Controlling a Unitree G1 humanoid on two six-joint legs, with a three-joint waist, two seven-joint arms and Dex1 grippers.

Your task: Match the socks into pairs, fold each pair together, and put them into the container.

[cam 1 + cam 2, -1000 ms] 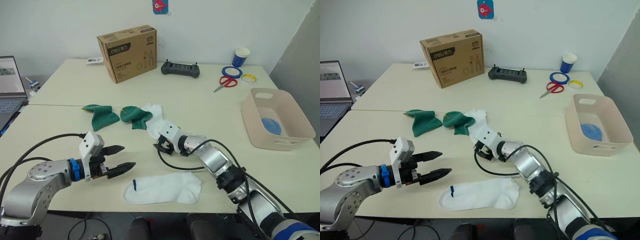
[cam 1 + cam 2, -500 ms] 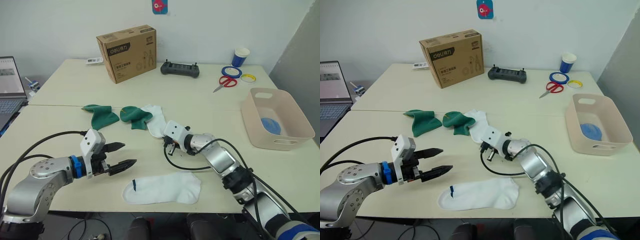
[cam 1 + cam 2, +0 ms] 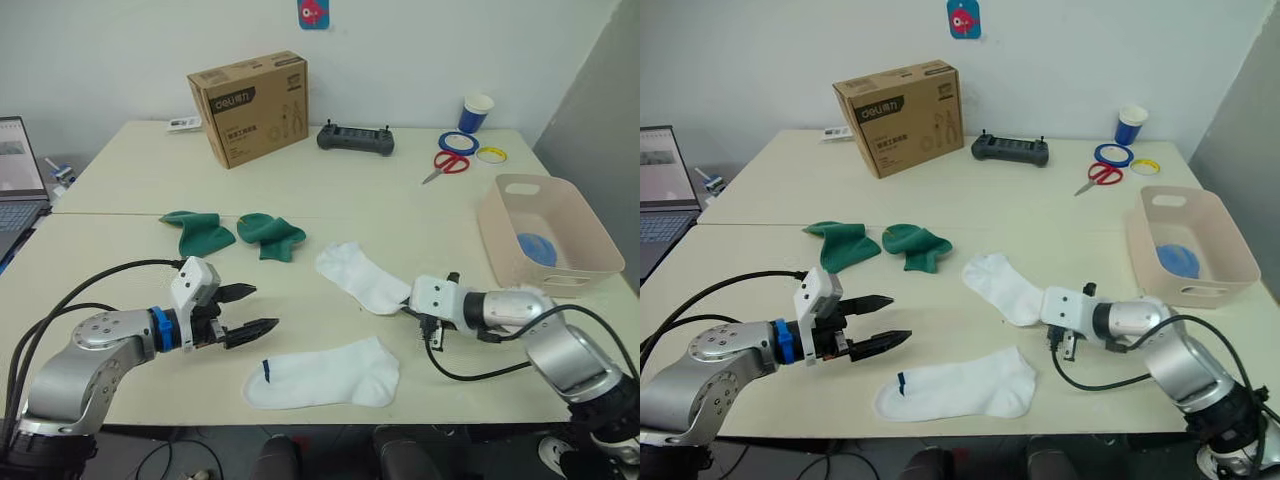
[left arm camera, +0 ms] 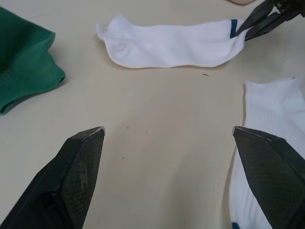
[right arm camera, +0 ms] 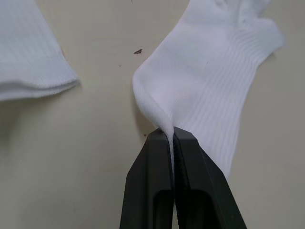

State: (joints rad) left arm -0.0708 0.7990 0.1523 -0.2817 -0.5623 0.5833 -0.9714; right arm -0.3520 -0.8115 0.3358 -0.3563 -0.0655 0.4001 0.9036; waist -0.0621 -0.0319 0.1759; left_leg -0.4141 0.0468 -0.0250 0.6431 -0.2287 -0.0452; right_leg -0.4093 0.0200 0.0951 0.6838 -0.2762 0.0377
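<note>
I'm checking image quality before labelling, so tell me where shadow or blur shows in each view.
Right wrist view: the black fingers look soft up close, and the pinched white sock casts a small shadow beside them. Left wrist view: both fingers blur at the frame's bottom. Eye views: even light, faint shadows on the table.

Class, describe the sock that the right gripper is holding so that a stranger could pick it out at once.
On the beige table, look just right of the two green socks. A white sock lies there slantwise, one end pinched in the right gripper. The other white sock lies flat at the near edge, untouched.
</note>
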